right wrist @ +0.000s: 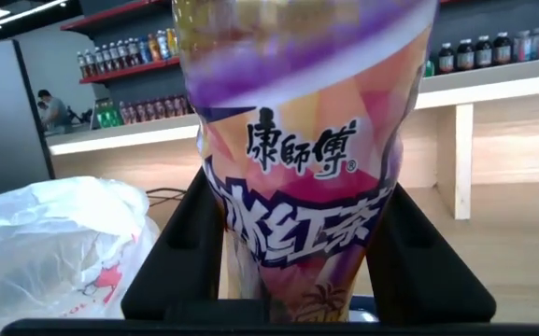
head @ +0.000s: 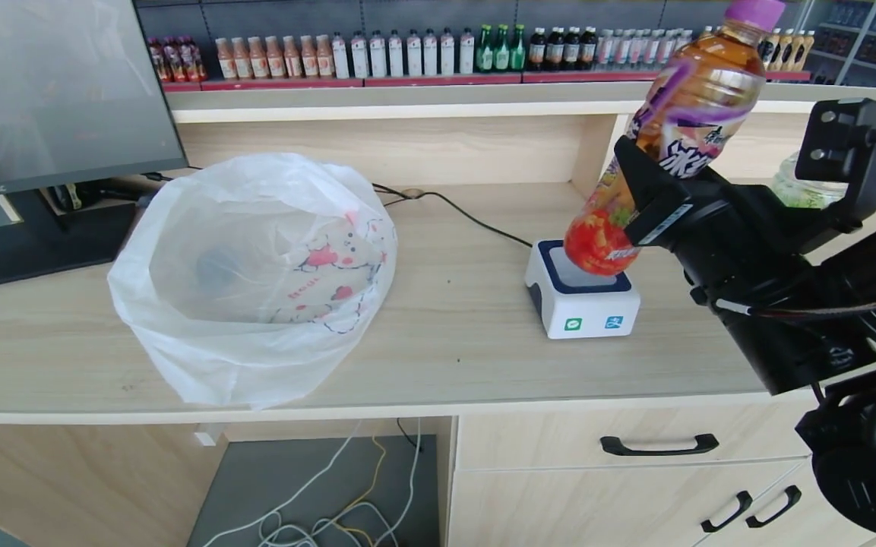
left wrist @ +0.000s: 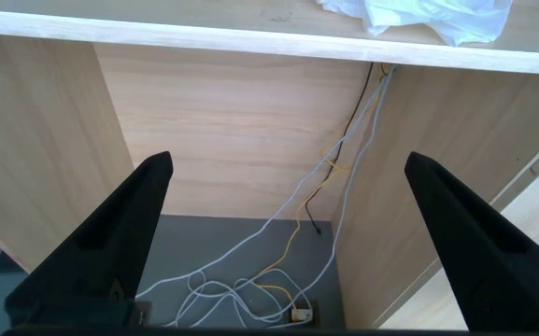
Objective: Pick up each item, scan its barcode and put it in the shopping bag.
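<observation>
Bottle first: we see a clear plastic bottle of amber tea with a purple cap and a purple and orange label point(head: 700, 83) point(right wrist: 306, 140) clenched around its middle by our right jaws. It is tilted, cap uppermost, with its red base over the dark window of the small white box scanner point(head: 582, 296); we cannot tell whether the two touch. The scanner sits on the pale wooden table point(head: 453, 334). Well apart from it, on our left, stands the translucent white plastic shopping bag point(head: 255, 273) point(right wrist: 45, 252), mouth open, near a dark monitor point(head: 50, 83). Our left jaws are spread wide and grasp nothing, below the table's front edge point(left wrist: 204, 37), facing loose cables point(left wrist: 250, 289) on the grey floor.
</observation>
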{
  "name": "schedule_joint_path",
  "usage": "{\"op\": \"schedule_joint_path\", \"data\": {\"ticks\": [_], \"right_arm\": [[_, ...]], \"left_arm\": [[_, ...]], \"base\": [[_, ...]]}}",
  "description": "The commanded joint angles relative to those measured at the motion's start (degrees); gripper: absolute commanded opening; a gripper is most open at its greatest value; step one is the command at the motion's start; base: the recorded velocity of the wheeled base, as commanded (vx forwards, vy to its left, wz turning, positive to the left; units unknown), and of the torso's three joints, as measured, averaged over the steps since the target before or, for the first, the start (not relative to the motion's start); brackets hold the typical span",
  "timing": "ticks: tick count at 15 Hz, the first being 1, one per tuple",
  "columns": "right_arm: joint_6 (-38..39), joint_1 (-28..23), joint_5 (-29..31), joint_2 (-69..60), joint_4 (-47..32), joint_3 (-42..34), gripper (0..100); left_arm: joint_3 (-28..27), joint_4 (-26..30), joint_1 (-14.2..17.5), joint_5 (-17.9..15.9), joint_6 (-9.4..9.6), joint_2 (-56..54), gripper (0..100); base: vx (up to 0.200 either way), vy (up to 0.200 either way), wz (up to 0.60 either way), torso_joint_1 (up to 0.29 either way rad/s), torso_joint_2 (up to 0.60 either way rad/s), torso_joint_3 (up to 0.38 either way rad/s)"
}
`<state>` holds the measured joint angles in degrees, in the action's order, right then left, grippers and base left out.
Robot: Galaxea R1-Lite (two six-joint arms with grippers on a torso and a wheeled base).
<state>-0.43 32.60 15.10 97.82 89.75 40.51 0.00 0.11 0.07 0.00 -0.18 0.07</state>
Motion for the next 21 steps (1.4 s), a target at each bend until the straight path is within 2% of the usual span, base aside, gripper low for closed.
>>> {"op": "schedule_joint_path", "data": {"ticks": [1,4,7,8,11,13,18,21], "right_arm": [[0.78,-0.08,0.89,0.09,0.25,0.62,0],[3.68,-0.17,3.53,0.0,0.25,1.68,0],[12.03,0.19,10.12,1.94,-1.42,5.37,0],[13.17,0.45,10.38,2.11,-2.03,5.81,0],[25.91,3.35,12.58,2.11,-9.59,6.6,0],[32.07,3.88,12.93,2.03,-12.58,8.27,0],[44.11,3.88,12.93,2.38,-14.16,8.18,0],[49.73,0.71,12.93,2.38,-14.16,7.92,0]], "left_arm": [[0.0,-0.02,0.01,0.0,0.01,0.01,100],[0.0,-0.02,0.01,0.0,-0.08,0.01,100],[0.0,-0.02,0.01,0.0,0.01,0.01,100],[0.0,-0.02,0.01,0.0,0.01,0.01,100],[0.0,-0.02,0.01,0.0,-0.08,0.01,100],[0.0,-0.02,0.01,0.0,0.01,0.01,100],[0.0,-0.02,0.01,0.0,-0.08,0.01,100],[0.0,-0.02,0.01,0.0,-0.08,0.01,100]], "base": [[0.0,0.0,0.0,0.0,0.0,0.0],[0.0,0.0,0.0,0.0,0.0,0.0],[0.0,0.0,0.0,0.0,0.0,0.0],[0.0,0.0,0.0,0.0,0.0,0.0],[0.0,0.0,0.0,0.0,0.0,0.0],[0.0,0.0,0.0,0.0,0.0,0.0],[0.0,0.0,0.0,0.0,0.0,0.0],[0.0,0.0,0.0,0.0,0.0,0.0]]}}
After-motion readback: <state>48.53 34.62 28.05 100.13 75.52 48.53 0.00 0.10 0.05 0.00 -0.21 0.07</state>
